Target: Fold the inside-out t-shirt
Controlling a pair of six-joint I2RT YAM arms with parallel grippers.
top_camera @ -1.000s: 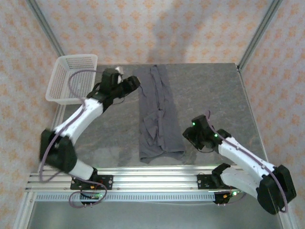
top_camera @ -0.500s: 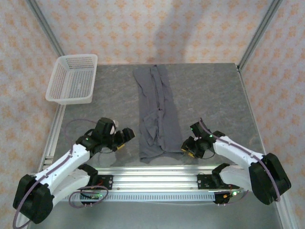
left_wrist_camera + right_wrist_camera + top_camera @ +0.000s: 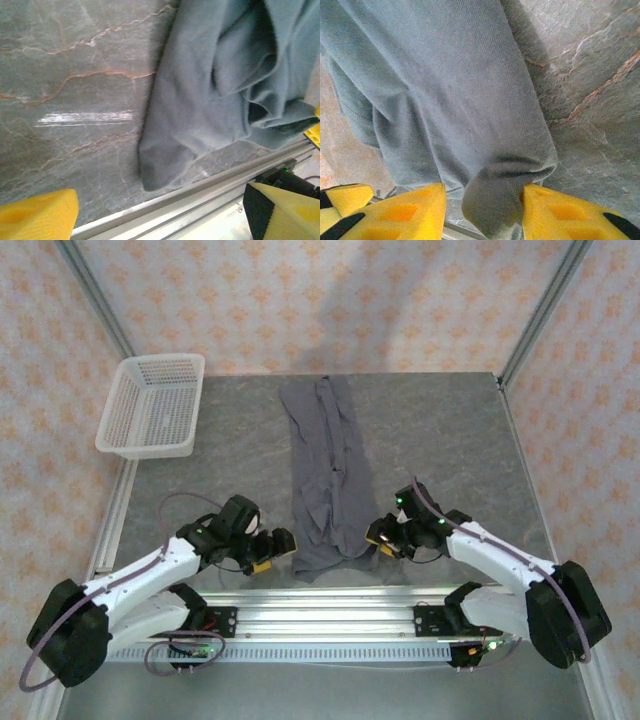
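Observation:
The inside-out t-shirt (image 3: 325, 470) is a dark slate-grey strip running from the table's far edge to its near edge, rumpled at the near end. My left gripper (image 3: 278, 552) sits low just left of the shirt's near-left corner, open wide. In the left wrist view the shirt (image 3: 200, 100) ends in a rounded corner ahead of the left gripper (image 3: 157, 200), apart from both yellow fingers (image 3: 35, 215). My right gripper (image 3: 378, 542) is at the near-right corner. There a raised fold of the shirt (image 3: 445, 90) stands inside the open right gripper (image 3: 482, 210), touching one finger (image 3: 560, 212).
A white mesh basket (image 3: 160, 360) stands at the far left of the grey marble table (image 3: 440, 430). An aluminium rail (image 3: 320, 615) runs along the near edge, close behind both grippers; it also shows as the rail (image 3: 200, 197) in the left wrist view.
The left arm swung from beside the basket back to the shirt's near-left corner, its jaws widening. The right gripper slid left onto the near-right corner.

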